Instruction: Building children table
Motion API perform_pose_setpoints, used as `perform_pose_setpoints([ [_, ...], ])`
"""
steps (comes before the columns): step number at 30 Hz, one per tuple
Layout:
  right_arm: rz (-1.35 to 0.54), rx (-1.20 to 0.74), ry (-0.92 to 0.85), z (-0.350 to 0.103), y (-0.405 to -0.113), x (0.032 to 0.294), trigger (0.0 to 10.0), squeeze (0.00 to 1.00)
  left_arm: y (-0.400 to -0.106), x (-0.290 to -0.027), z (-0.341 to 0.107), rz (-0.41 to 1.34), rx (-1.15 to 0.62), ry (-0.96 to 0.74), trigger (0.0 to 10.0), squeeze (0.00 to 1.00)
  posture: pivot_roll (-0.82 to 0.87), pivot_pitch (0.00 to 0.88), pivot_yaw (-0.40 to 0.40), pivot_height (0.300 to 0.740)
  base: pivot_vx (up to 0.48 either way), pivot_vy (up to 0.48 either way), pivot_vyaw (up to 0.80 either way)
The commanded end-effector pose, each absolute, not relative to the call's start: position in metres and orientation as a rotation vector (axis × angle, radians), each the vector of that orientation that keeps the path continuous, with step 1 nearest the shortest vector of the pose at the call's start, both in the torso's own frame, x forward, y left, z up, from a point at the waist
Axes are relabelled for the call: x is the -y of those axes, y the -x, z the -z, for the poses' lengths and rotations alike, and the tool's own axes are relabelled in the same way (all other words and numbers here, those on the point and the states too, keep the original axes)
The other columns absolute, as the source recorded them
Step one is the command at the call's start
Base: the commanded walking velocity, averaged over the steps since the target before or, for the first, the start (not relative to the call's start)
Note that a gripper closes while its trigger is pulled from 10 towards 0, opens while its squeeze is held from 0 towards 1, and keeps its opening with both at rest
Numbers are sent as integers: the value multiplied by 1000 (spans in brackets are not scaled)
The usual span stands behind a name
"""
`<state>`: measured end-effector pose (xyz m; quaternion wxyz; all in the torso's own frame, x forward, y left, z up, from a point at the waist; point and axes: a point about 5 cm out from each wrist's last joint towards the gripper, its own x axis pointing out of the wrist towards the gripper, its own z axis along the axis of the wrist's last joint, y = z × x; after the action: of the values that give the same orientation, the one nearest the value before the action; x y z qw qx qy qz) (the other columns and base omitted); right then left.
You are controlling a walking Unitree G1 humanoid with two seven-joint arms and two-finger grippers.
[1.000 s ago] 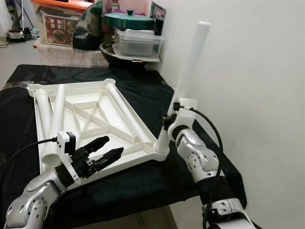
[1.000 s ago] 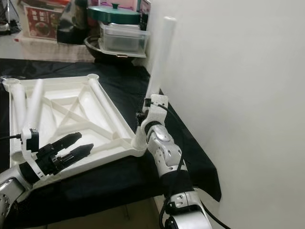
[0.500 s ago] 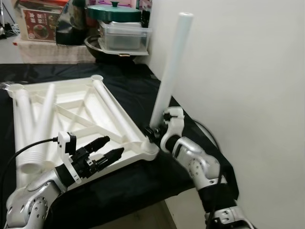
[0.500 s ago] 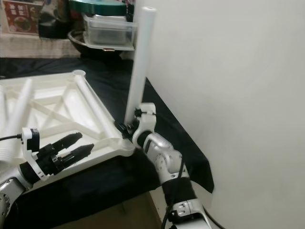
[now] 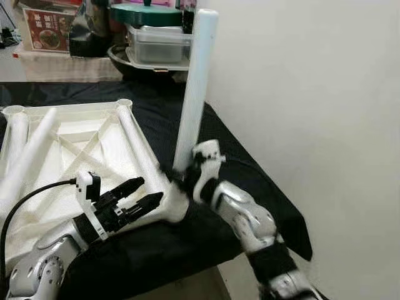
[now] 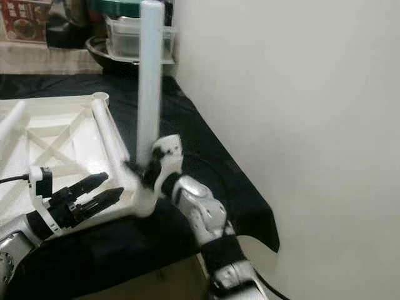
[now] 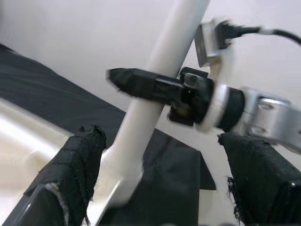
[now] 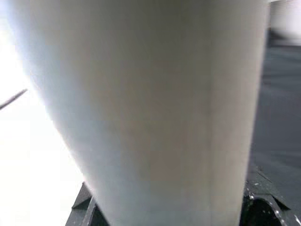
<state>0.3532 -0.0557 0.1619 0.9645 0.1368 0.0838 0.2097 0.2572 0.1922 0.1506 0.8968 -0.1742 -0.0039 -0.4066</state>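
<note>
My right gripper (image 5: 180,177) is clamped on the white leg (image 5: 196,81), holding it nearly upright at the tabletop's (image 5: 94,150) near right corner. My left gripper (image 5: 139,195) hovers open, empty, just left.

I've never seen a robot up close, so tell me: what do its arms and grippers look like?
Both arms are shiny silver shells with black joints. The left gripper has two long, tapered black fingers on a black base, a white camera block and a black cable. The right gripper has a white wrist bracket and a black cable too.
</note>
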Motion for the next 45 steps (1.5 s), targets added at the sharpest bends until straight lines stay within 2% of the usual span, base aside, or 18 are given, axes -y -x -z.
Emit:
perform_pose_setpoints([
  [1,-220,-346,-317,-125,-352,79,0,0,-256,-191,-149,847,7,370,10000,0,143,0,-180,740,0,0,0],
  [5,-116,-390,-306,-116,-348,92,0,0,-256,-190,-149,848,7,371,10000,0,145,0,-180,740,0,0,0],
  [6,-153,-371,-275,-122,-349,87,10000,0,-256,-190,-149,848,8,373,10000,0,142,0,-179,740,0,0,0],
  [9,-260,-303,-302,-134,-348,75,10000,0,-256,-190,-149,850,9,376,10000,0,138,0,-177,740,0,0,0],
  [10,-306,-267,-324,-140,-347,71,10000,1000,-256,-189,-149,850,9,377,10000,0,139,0,-179,740,0,0,0],
  [15,-404,-187,-343,-155,-346,62,10000,1000,-256,-189,-149,850,10,377,10000,0,139,0,-179,740,0,0,0],
  [16,-507,-159,-352,-164,-344,57,10000,0,-256,-189,-149,850,11,377,10000,0,136,0,-179,740,0,0,0],
  [23,-1131,-43,-285,-195,-305,47,10000,0,-257,-190,-149,850,13,379,10000,0,133,0,-179,740,0,0,0],
  [24,-1188,-50,-252,-193,-301,47,7961,0,-257,-190,-149,849,13,379,10000,0,135,0,-181,740,0,0,0],
  [25,-1188,-50,-252,-193,-301,47,7961,0,-257,-190,-149,849,13,379,10000,0,135,0,-181,740,0,0,0],
  [26,-1199,-59,-237,-190,-300,47,3216,0,-258,-190,-149,849,14,379,10000,0,135,0,-181,740,0,0,0],
  [27,-1199,-59,-237,-190,-300,47,3216,0,-258,-190,-149,849,14,379,10000,0,135,0,-181,740,0,0,0],
  [28,-1187,-76,-226,-186,-302,46,118,0,-257,-190,-149,848,14,378,10000,0,143,0,-185,740,0,0,0],
  [30,-1042,-107,-217,-176,-316,48,0,0,-257,-190,-149,845,14,377,10000,0,146,0,-186,740,0,0,0],
  [36,-147,-319,-246,-132,-361,105,0,0,-256,-192,-149,842,9,375,10000,0,146,0,-179,740,0,0,0],
  [42,39,-389,-240,-115,-351,124,0,0,-256,-191,-148,847,7,377,10000,0,145,0,-178,740,0,0,0],
  [43,-5,-387,-257,-116,-351,118,10000,0,-256,-191,-148,847,7,377,10000,0,146,0,-179,740,0,0,0],
  [45,-32,-365,-268,-120,-352,114,10000,0,-256,-191,-148,847,7,377,10000,0,146,0,-179,740,0,0,0],
])
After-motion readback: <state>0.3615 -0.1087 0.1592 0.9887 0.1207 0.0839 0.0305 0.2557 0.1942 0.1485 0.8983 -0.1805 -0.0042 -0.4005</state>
